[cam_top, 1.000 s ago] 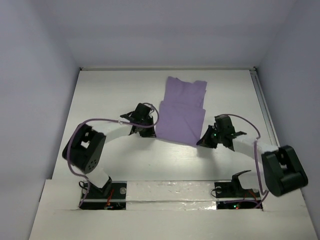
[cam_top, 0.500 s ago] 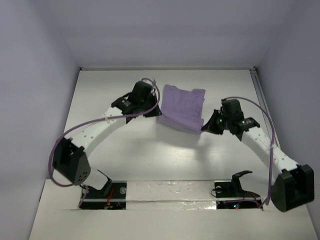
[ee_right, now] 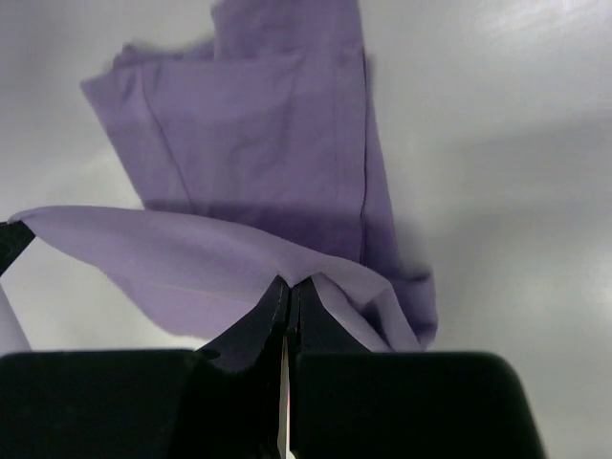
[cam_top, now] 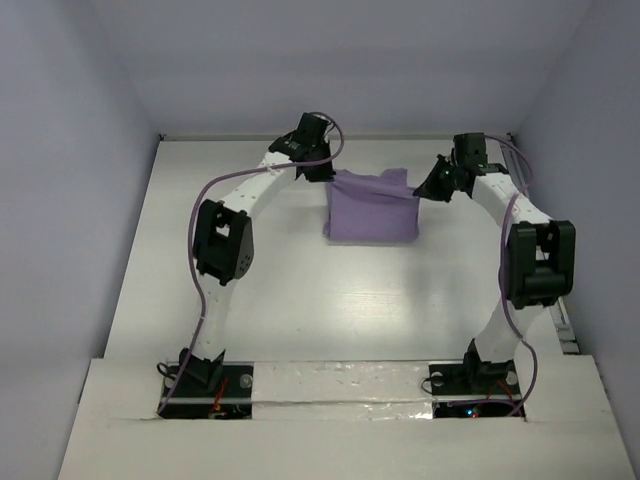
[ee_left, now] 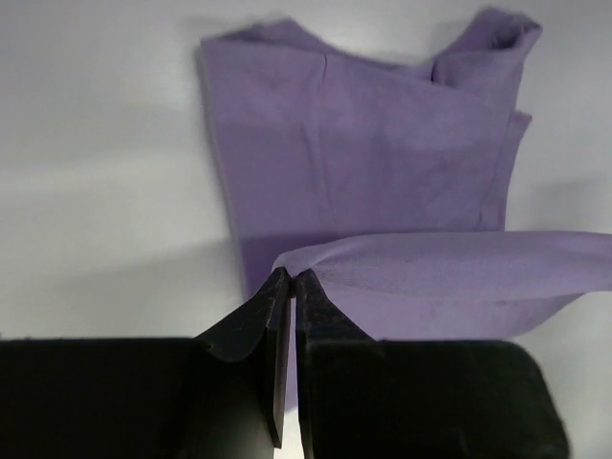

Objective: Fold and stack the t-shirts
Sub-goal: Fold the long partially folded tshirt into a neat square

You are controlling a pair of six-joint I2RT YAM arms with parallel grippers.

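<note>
The lavender-purple t-shirt lies at the far middle of the white table, its near hem lifted and carried back over the rest. My left gripper is shut on the left corner of the lifted hem, seen in the left wrist view with the cloth spread below. My right gripper is shut on the right corner, seen in the right wrist view above the shirt. The hem hangs taut between both grippers above the shirt.
The white table is walled by pale panels at the back and both sides. A rail runs along the right edge. Both arm bases sit at the near edge.
Both grippers have carried the shirt's near hem from the table's middle toward the back, doubling the shirt over itself. Both arms are now stretched far out.
</note>
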